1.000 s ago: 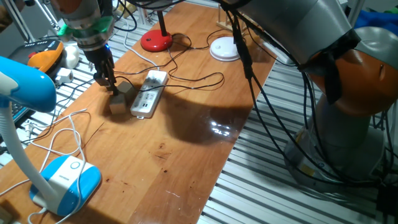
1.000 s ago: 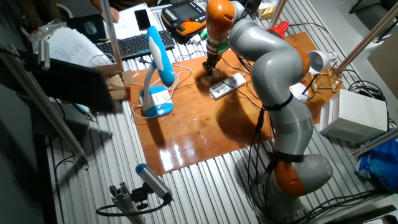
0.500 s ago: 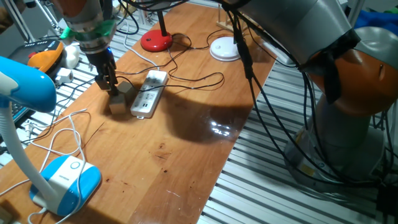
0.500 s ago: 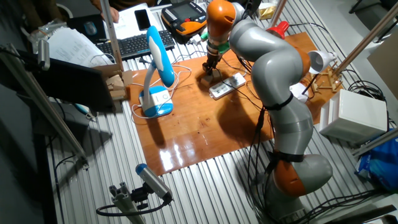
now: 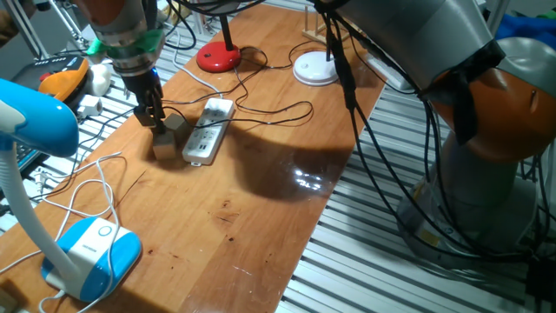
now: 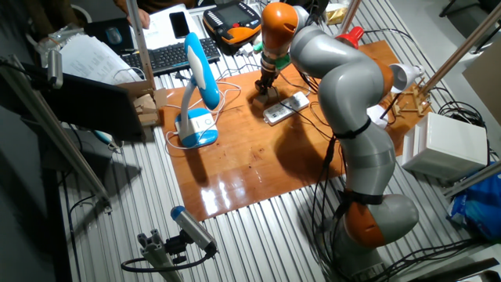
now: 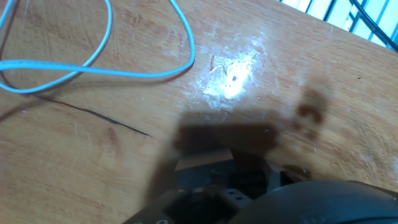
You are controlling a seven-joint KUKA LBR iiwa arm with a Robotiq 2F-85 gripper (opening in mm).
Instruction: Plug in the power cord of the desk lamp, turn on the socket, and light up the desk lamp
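Note:
My gripper (image 5: 157, 123) points down at the table's far left, its fingertips at the lower of two tan wooden blocks (image 5: 172, 127). The fingers stand part open; what lies between them is hidden. The socket (image 5: 208, 135), a white strip, lies just right of the blocks, also seen as the socket (image 6: 285, 107) beside the gripper (image 6: 264, 84). The black power cord (image 5: 280, 111) loops from the red lamp base (image 5: 217, 57) across the wood toward the strip; its plug does not show. In the hand view a thin pale blue cable (image 7: 93, 116) crosses the wood, and a tan edge (image 7: 202, 160) sits under the hand.
A blue and white desk lamp (image 5: 89, 252) stands at the near left with its white cable (image 5: 95, 178) coiled on the table. A white round disc (image 5: 314, 67) lies at the back. My arm's cables (image 5: 365, 130) hang over the table's right edge.

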